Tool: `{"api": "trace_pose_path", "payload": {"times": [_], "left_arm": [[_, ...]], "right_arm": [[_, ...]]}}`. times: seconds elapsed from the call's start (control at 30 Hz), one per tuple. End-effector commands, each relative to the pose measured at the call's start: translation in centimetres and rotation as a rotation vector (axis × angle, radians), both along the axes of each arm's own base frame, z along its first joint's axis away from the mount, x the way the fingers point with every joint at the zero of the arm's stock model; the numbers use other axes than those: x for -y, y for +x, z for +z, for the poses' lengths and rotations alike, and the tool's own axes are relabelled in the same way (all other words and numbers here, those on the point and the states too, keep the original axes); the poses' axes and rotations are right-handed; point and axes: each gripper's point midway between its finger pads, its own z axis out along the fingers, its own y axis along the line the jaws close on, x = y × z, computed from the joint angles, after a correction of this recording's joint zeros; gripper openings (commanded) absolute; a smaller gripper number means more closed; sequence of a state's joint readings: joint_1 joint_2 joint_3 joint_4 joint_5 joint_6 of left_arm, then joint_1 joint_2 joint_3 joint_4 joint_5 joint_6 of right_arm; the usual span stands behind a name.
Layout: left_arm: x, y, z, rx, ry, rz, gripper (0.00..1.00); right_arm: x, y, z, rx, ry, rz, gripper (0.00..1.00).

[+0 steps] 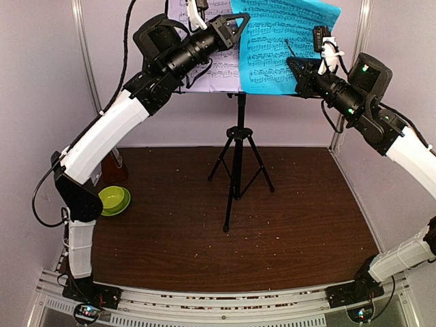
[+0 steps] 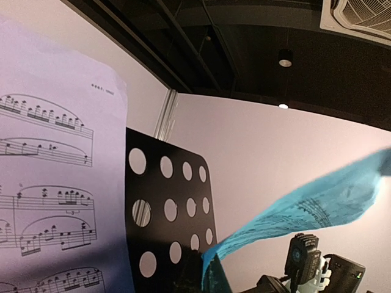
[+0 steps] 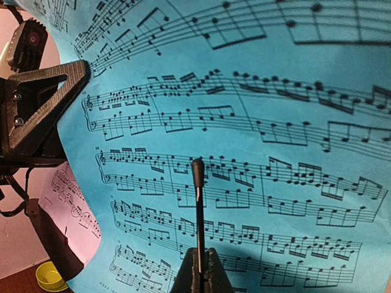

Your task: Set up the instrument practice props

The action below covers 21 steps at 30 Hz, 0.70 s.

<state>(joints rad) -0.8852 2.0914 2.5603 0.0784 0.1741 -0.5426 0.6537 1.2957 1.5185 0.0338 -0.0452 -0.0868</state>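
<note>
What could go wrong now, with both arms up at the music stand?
The cyan sheet bows away from the stand, so it may slide off rather than settle flat. The left gripper and right gripper, both shut, crowd that sheet; they could collide or crease it. A hard push up there might tip the stand on its tripod.

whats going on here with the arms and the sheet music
Two robot arms are working at a black music stand on its tripod. A white sheet and a cyan sheet are on its desk, the cyan one curling forward. The left fingers, shut, are at the cyan sheet's left edge; the right fingers, shut, are near its lower right. Whether either pinches the paper is unclear.
</note>
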Motion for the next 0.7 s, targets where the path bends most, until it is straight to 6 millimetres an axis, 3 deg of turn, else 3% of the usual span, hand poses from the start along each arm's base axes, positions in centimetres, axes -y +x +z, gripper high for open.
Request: {"api": "trace_pose_path", "payload": {"times": [0.0, 0.3, 0.67], "left_arm": [[0.3, -1.0, 0.5, 0.021, -0.008, -0.030, 0.04], [-0.9, -1.2, 1.5, 0.055, 0.004, 0.031, 0.26], [-1.8, -1.7, 2.2, 0.077, 0.025, 0.063, 0.44]], "right_arm": [[0.6, -1.6, 2.6, 0.082, 0.043, 0.028, 0.00], [0.6, -1.6, 2.6, 0.082, 0.040, 0.025, 0.00], [0.6, -1.6, 2.6, 0.083, 0.042, 0.027, 0.00]]}}
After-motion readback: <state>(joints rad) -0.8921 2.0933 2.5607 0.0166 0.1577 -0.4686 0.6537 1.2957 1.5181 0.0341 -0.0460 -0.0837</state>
